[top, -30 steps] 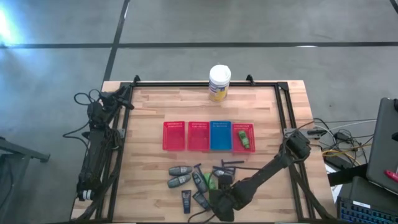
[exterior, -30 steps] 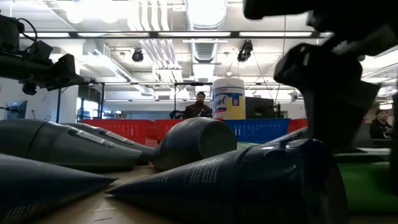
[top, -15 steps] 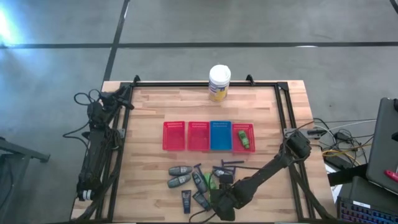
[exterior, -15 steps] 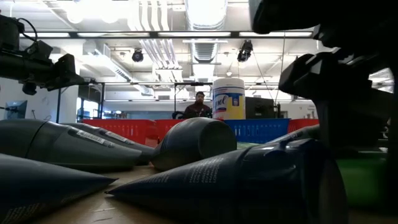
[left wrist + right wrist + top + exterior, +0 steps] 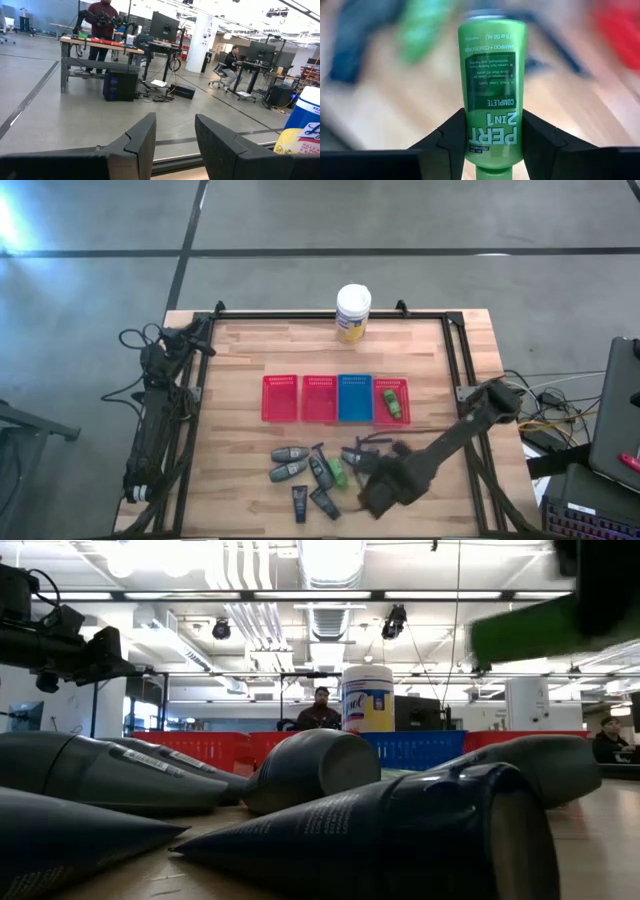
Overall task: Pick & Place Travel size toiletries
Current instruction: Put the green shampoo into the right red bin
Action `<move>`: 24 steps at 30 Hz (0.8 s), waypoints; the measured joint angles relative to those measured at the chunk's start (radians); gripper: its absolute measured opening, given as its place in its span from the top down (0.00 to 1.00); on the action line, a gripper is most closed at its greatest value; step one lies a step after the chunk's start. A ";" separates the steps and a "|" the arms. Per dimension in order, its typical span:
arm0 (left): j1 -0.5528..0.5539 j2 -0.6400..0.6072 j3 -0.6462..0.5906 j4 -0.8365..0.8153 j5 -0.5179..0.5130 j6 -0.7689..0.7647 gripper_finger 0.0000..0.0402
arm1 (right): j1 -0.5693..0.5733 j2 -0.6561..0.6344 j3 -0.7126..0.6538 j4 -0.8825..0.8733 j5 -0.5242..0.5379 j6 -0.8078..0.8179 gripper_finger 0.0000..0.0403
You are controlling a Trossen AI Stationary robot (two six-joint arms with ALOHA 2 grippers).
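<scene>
A bright green bottle (image 5: 491, 92) sits clamped between the two dark fingers (image 5: 451, 137) of the right gripper (image 5: 492, 145), its lower body pinched at both sides while its length juts forward past the fingertips. The glossy plastic bottle carries a darker green printed panel and white lettering. In the overhead view the right gripper (image 5: 378, 488) hangs over the near part of the pale, plank-grained wooden table (image 5: 240, 360), just right of the loose cluster of toiletries: grey oval bottles (image 5: 288, 453), another green bottle (image 5: 337, 472), short dark navy tubes (image 5: 299, 502) and thin dark sticks (image 5: 372, 441). From table height the held bottle shows as a green bar (image 5: 520, 630) raised clear above the tapered grey bottles (image 5: 105, 770) and a glossy dark navy tube (image 5: 390, 830). Four slotted plastic trays, three red (image 5: 280, 398) and one blue (image 5: 354, 398), stand in a row at mid-table; the rightmost red tray (image 5: 391, 418) holds a green bottle (image 5: 392, 402). A white-lidded jar (image 5: 353, 313) stands at the far edge. The left gripper (image 5: 175, 142), parked off the table's left side, holds nothing, its fingers a narrow gap apart.
</scene>
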 joint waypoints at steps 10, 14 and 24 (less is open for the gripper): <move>0.000 0.003 0.000 0.000 0.000 0.000 0.65 | -0.206 -0.312 -0.374 0.063 0.093 0.634 0.62; -0.001 0.004 0.000 0.000 0.000 0.000 0.65 | -0.333 -0.410 -0.521 0.249 0.060 0.515 0.63; -0.002 0.006 0.000 0.000 0.000 0.000 0.64 | -0.514 -0.423 -0.640 0.341 -0.055 0.296 0.61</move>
